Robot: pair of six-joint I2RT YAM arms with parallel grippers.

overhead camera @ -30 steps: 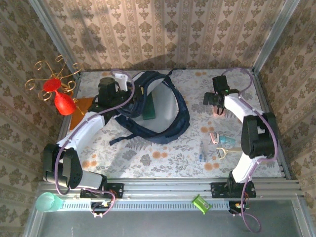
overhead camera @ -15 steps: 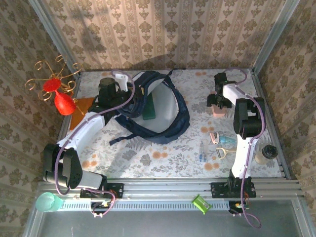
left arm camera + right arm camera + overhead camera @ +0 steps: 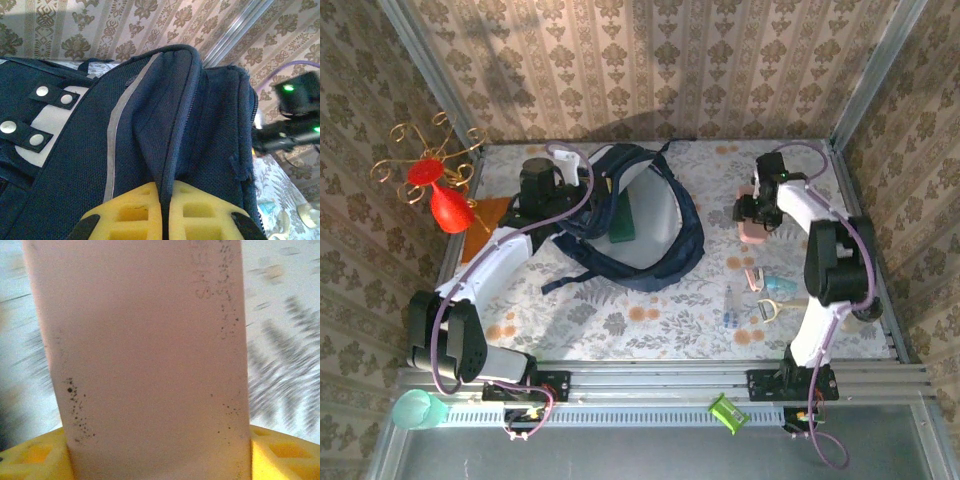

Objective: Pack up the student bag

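The left gripper (image 3: 161, 194), pads pinched together on a fold of navy fabric beside the zip, holds up the rim of the student bag (image 3: 691, 236), which lies open at ten to eleven o'clock on the table (image 3: 620, 325). The right gripper (image 3: 156, 449) straddles a pink block (image 3: 145, 350) at two o'clock; its jaws press on it. The bag looks soft and limp, probably light while nearly empty, and best taken by a seamed edge or strap. Counted: one bag, one green book (image 3: 621, 218) inside, one block, some four small items (image 3: 775, 286) at four o'clock.
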